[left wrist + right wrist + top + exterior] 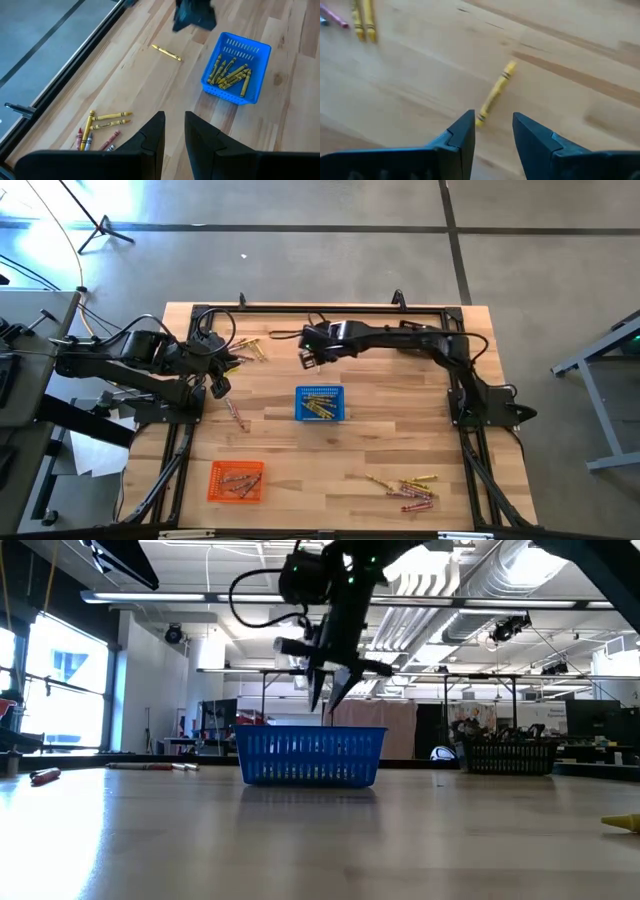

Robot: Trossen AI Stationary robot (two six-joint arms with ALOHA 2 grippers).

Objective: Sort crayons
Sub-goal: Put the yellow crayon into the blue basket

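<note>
My right gripper (309, 360) hangs open over the table's far middle, beyond the blue basket (320, 404); the low view shows it (330, 690) above and behind that basket (310, 755). A single yellow crayon (495, 93) lies flat on the wood just ahead of its fingertips, untouched; the left wrist view shows this crayon (166, 52) too. Several yellow crayons (231, 75) lie in the blue basket. My left gripper (174, 134) waits open over the left side (218, 385), holding nothing. Loose yellow and red crayons (100, 127) lie below it.
An orange basket (236, 481) with reddish crayons stands near the front left. A loose crayon (237, 415) lies between it and the left gripper. More crayons (410, 488) are scattered at the front right. A black frame (330, 307) borders the table.
</note>
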